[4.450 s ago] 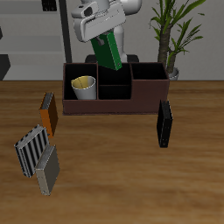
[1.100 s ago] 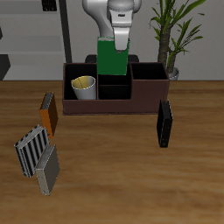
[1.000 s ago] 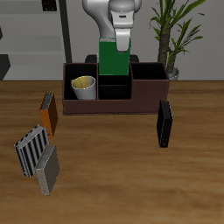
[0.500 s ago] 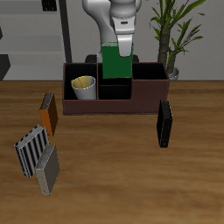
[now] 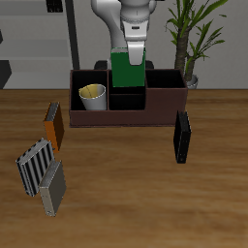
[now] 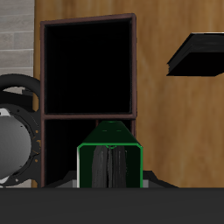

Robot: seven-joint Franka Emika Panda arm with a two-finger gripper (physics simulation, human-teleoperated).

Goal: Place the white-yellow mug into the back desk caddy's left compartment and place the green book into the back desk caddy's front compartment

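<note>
From the front, the gripper (image 5: 132, 48) hangs over the back desk caddy (image 5: 127, 99), clamped on the green book (image 5: 126, 71), which stands upright with its lower end above the split middle section. The white-yellow mug (image 5: 92, 96) sits in the left compartment (image 5: 91, 87). An orange book (image 5: 53, 125) and a black book (image 5: 181, 137) stand on the table (image 5: 126, 189).

At the wrist, the fingers (image 6: 101, 166) pinch the green book (image 6: 110, 140) above dark caddy cells.

Orange book (image 5: 53, 125) at 9 o'clock; black book (image 5: 181, 137) at 3; striped book (image 5: 35, 166) and grey book (image 5: 52, 188) at 8; plant (image 5: 191, 39) at 1.
</note>
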